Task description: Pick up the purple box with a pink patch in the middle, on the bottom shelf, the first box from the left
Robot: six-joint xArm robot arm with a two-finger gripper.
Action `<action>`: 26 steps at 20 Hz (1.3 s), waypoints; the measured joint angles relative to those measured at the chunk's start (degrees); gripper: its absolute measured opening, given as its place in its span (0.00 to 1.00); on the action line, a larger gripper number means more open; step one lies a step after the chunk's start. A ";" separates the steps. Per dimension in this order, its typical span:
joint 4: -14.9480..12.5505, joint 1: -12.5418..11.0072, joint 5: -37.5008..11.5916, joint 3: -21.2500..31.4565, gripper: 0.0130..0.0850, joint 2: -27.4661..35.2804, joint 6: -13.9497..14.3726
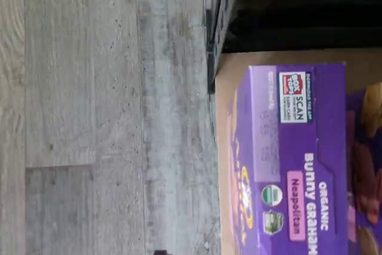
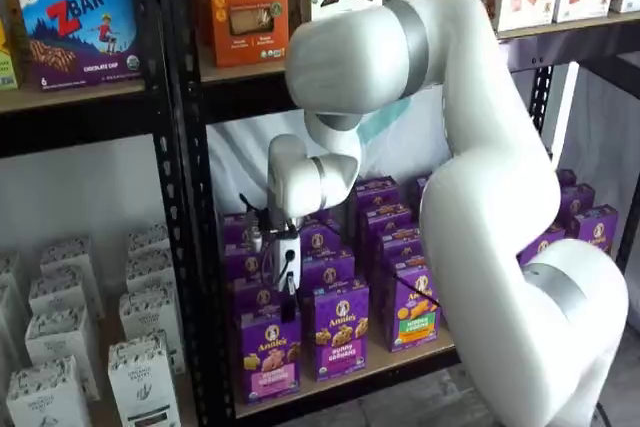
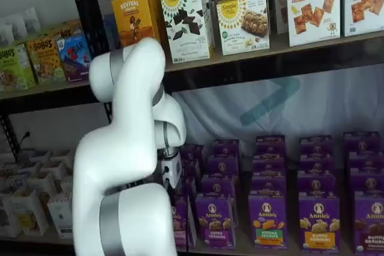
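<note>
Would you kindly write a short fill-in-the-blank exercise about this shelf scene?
1. The purple box stands on the ___ shelf.
2. The panel on its lower front is ___.
3. The gripper hangs directly ___ that box.
4. The flavour word on the box top in the wrist view is ___.

Missing words: bottom; pink; in front of; Neapolitan

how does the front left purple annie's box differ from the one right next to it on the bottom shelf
The purple box has a pink panel on its lower front; its neighbour carton has a purple one. The purple box stands at the row's left end, behind the gripper; the neighbour stands clear of it. Both are upright purple Annie's cartons with a round yellow logo.
</note>
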 joint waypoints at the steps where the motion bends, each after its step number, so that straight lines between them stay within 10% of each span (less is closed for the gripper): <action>1: -0.01 0.11 -0.08 -0.70 1.00 0.77 0.11; 26: -1.68 0.58 -0.40 -10.42 1.00 11.19 2.01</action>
